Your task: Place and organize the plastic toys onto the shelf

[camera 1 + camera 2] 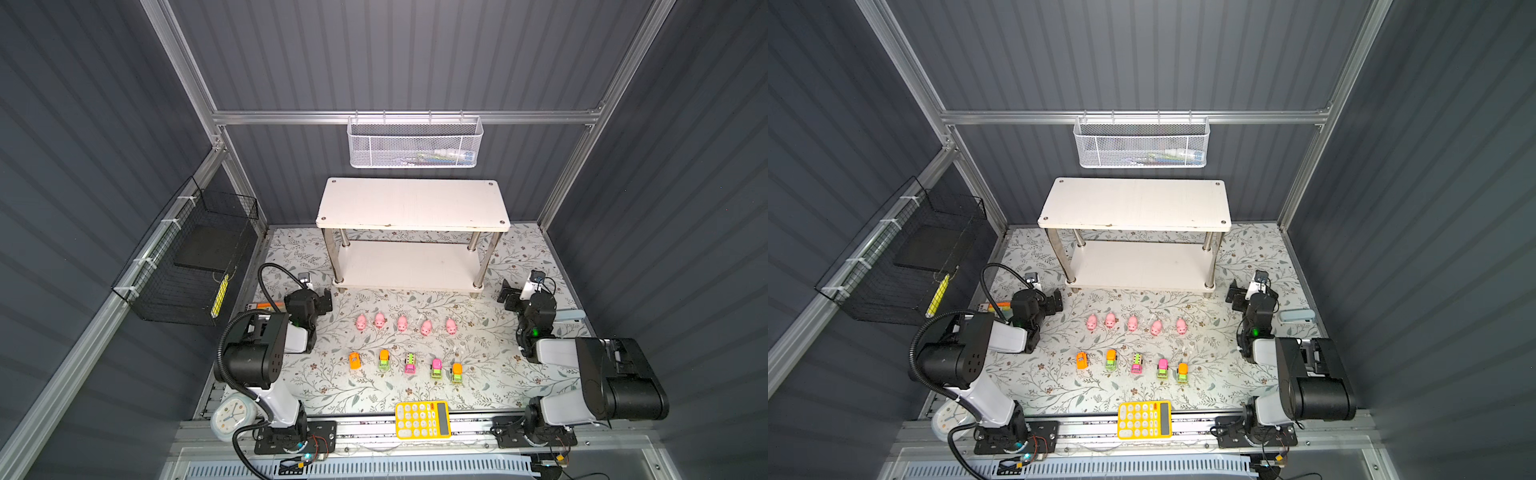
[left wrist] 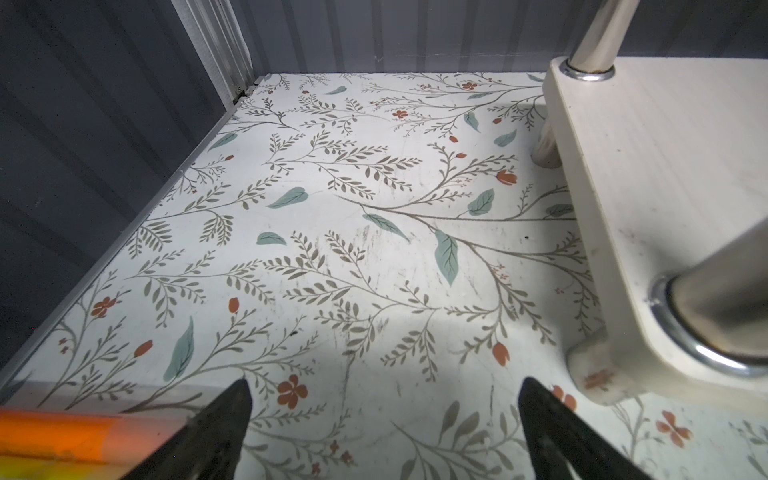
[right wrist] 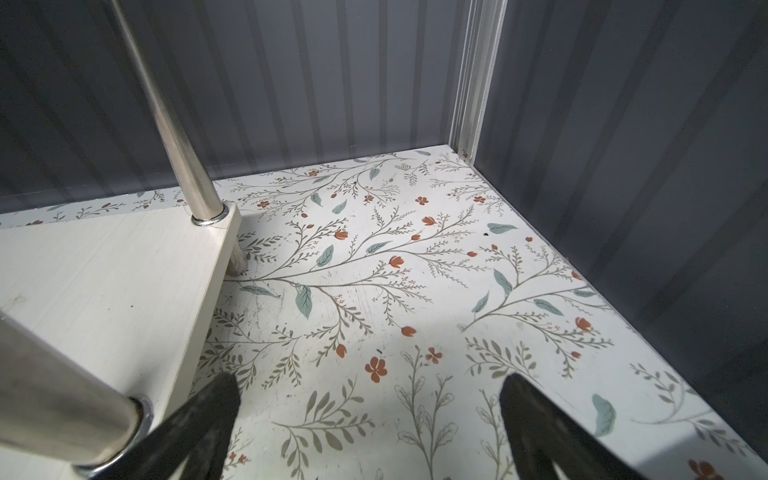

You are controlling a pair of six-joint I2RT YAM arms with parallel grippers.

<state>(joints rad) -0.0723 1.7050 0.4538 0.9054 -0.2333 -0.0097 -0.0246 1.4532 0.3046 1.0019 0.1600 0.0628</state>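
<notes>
From my seat: L arm n R arm both folded, elbows up, wrists low. L gripper n R gripper jaws spread wide, holding zip.

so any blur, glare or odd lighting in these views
In both top views the wide lens splays the frame rails, while the pigs and vehicles stay small but sharp on the bright mat; in the left wrist view the orange pack and the near leg of the shelf are blurred; in the right wrist view the shelf's near leg blurs, and shadow covers the nearest mat.
</notes>
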